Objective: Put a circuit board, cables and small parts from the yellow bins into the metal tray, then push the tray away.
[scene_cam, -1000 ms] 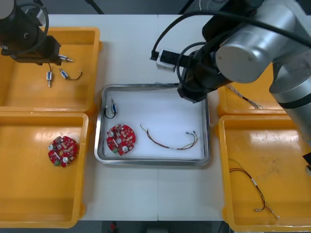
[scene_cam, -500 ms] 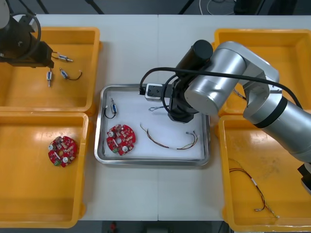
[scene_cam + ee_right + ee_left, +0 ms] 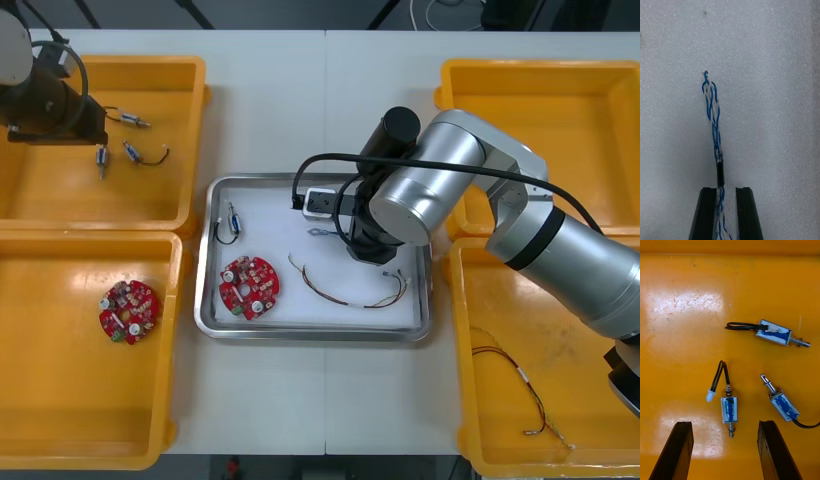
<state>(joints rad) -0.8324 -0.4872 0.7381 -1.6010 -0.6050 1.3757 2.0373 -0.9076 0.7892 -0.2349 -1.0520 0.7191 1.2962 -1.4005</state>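
Jaws of the right arm release the twisted blue and white cable (image 3: 713,112) over the two o'clock part of the metal tray (image 3: 204,290). Left jaws gape above small metal parts (image 3: 729,409) in the ten o'clock yellow bin (image 3: 60,195).

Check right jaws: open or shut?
Opening around the blue and white cable: right gripper jaws stand wider than it, cable between. Left gripper hangs over a yellow bin.

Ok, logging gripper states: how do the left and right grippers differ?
The left gripper is open; the right gripper is opening to release the twisted blue and white cable. The left hangs over small metal parts in a yellow bin; the right is over the metal tray. Both have black fingers.
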